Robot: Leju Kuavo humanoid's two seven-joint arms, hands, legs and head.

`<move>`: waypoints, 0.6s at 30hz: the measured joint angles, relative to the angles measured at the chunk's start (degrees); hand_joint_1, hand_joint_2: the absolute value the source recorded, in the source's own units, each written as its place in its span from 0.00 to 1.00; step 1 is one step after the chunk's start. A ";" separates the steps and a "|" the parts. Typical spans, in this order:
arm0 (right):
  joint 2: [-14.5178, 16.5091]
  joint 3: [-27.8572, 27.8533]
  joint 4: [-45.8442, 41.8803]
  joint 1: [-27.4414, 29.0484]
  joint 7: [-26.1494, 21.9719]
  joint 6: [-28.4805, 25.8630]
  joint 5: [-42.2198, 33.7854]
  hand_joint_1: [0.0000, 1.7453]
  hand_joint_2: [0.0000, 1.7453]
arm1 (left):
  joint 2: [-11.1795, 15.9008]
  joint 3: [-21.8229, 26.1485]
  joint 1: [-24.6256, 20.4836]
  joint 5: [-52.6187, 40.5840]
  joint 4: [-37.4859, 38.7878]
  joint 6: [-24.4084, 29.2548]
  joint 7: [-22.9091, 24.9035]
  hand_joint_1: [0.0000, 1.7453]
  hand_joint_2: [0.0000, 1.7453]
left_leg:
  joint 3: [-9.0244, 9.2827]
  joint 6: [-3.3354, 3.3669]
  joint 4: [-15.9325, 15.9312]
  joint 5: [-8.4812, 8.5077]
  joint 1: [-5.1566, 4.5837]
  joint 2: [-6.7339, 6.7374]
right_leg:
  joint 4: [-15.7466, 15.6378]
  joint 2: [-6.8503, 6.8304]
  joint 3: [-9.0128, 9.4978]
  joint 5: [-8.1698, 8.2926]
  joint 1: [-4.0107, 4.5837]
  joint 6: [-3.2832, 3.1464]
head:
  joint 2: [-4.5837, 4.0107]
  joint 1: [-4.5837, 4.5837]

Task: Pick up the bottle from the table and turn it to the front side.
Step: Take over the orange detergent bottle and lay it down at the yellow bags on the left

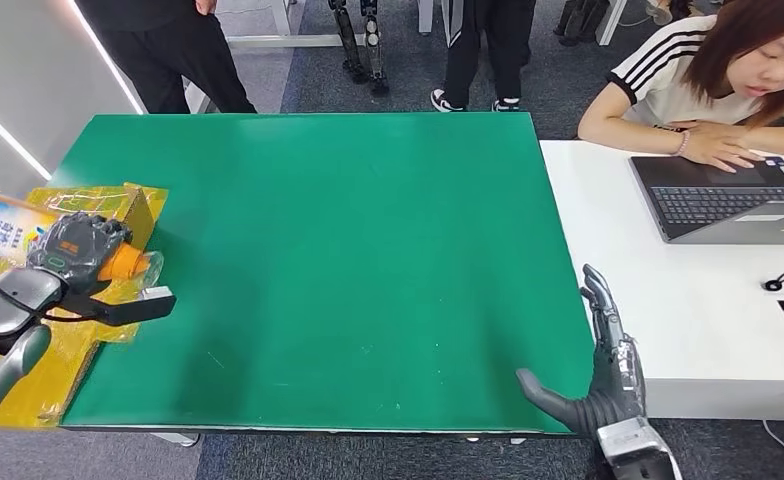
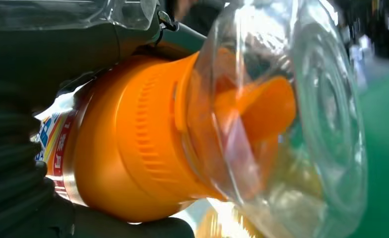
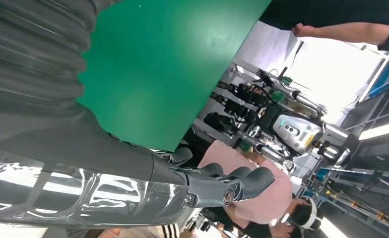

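The bottle has a blue and white label, an orange collar and a clear cap over an orange spout. It is held on its side above the left edge of the green table. My left hand grips it just behind the orange collar, fingers wrapped around the body. In the left wrist view the dark fingers press on the label. My right hand rests open at the table's front right corner, fingers straight and holding nothing; the same fingers appear in the right wrist view.
A yellow box and yellow sheet lie under the bottle at the left edge. A white table on the right carries a laptop where a person sits. Other people stand beyond the far edge.
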 joint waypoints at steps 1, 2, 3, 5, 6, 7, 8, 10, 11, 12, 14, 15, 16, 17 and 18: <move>0.24 -0.12 -0.38 0.45 -0.01 0.18 0.42 0.00 1.00 | 0.32 0.05 1.13 0.42 0.24 -1.38 0.28 1.00 1.00 | 0.00 -0.01 0.00 0.00 0.00 0.00 | 0.00 0.00 0.00 -0.01 0.00 -0.01 | 0.00 0.00; 0.49 -0.23 -0.69 0.78 0.03 0.49 0.83 0.00 1.00 | 0.50 0.11 2.16 0.79 0.66 -2.49 0.44 1.00 1.00 | 0.00 -0.01 0.00 0.00 0.01 -0.01 | 0.00 -0.01 -0.01 -0.03 0.00 -0.01 | 0.00 0.01; 0.75 -0.35 -0.94 0.97 0.13 0.91 1.23 0.00 1.00 | 0.51 0.17 3.08 1.04 1.29 -3.17 0.44 1.00 1.00 | 0.00 -0.01 0.00 0.00 0.01 -0.01 | 0.00 -0.02 -0.01 -0.04 0.00 -0.02 | 0.00 0.01; 1.25 -0.60 -1.27 1.07 0.30 1.74 1.85 0.00 1.00 | 0.19 0.23 4.57 1.17 2.90 -3.37 0.28 1.00 1.00 | 0.00 -0.01 0.00 0.00 0.02 -0.02 | 0.00 -0.02 -0.01 -0.05 0.01 -0.03 | 0.00 0.01; 1.49 -0.73 -1.37 1.07 0.38 1.97 2.04 0.00 1.00 | -0.05 0.23 5.16 1.12 3.67 -3.26 0.21 1.00 1.00 | 0.00 -0.01 0.00 0.00 0.02 -0.02 | 0.00 -0.03 0.00 -0.05 0.01 -0.03 | 0.00 0.01; 1.69 -0.85 -1.45 1.07 0.42 2.09 2.15 0.00 1.00 | -0.29 0.23 5.63 1.06 4.32 -3.18 0.18 1.00 1.00 | 0.00 -0.01 0.00 0.00 0.02 -0.02 | 0.00 -0.03 0.00 -0.05 0.01 -0.03 | 0.00 0.01; 1.86 -0.93 -1.50 1.07 0.45 2.16 2.21 0.00 1.00 | -0.51 0.24 5.97 1.04 4.84 -3.16 0.11 1.00 1.00 | 0.00 -0.01 0.00 0.00 0.02 -0.03 | 0.00 -0.03 0.01 -0.04 0.01 -0.03 | 0.00 0.02; 2.11 -1.09 -1.64 1.07 0.48 2.43 2.30 0.00 1.00 | -0.94 0.25 6.31 1.01 5.71 -3.19 -0.11 1.00 1.00 | 0.00 -0.01 0.00 0.00 0.01 -0.04 | 0.00 -0.05 0.02 -0.04 0.01 -0.03 | 0.00 0.02; 2.21 -1.14 -1.70 1.06 0.48 2.62 2.34 0.00 1.00 | -1.23 0.26 6.36 1.02 6.14 -3.25 -0.28 1.00 1.00 | 0.00 -0.01 0.00 0.00 0.01 -0.05 | 0.00 -0.05 0.03 -0.03 0.01 -0.02 | 0.00 0.02; 2.29 -1.17 -1.75 1.05 0.48 2.77 2.38 0.00 1.00 | -1.61 0.26 6.36 1.01 6.69 -3.25 -0.60 1.00 1.00 | 0.00 -0.01 0.01 0.00 0.00 -0.06 | -0.01 -0.05 0.03 -0.03 0.00 -0.02 | 0.00 0.02; 2.36 -1.19 -1.76 0.95 0.48 2.96 2.38 0.00 1.00 | -2.94 0.26 6.13 0.95 8.36 -2.92 -1.70 1.00 1.00 | 0.01 0.00 0.01 0.00 -0.02 -0.08 | -0.01 -0.08 0.03 -0.03 -0.01 -0.02 | 0.00 0.01; 2.36 -1.18 -1.76 0.82 0.49 3.00 2.30 0.00 1.00 | -3.86 0.26 5.79 0.89 9.49 -2.49 -2.42 1.00 1.00 | 0.01 0.00 0.01 0.00 -0.02 -0.12 | -0.02 -0.13 0.04 -0.03 -0.01 -0.02 | 0.00 0.01; 2.36 -1.18 -1.75 0.60 0.50 3.07 2.17 0.00 1.00 | -5.04 0.24 5.18 0.84 10.83 -1.91 -3.19 1.00 1.00 | 0.01 0.01 0.02 0.01 -0.03 -0.18 | -0.02 -0.21 0.06 -0.03 -0.02 -0.02 | 0.00 0.01; 2.36 -1.17 -1.71 0.27 0.56 3.18 2.00 0.00 1.00 | -6.26 0.16 4.31 0.81 12.39 -1.19 -4.03 1.00 1.00 | 0.01 0.03 0.02 0.03 -0.04 -0.26 | -0.03 -0.30 0.09 -0.04 -0.02 -0.01 | 0.00 0.01; 2.36 -1.14 -1.63 -0.18 0.65 3.33 1.85 0.00 1.00 | -7.52 0.03 3.28 0.85 14.01 -0.36 -4.87 1.00 1.00 | 0.02 0.05 0.02 0.04 -0.04 -0.34 | -0.03 -0.40 0.13 -0.04 -0.03 -0.01 | 0.00 0.01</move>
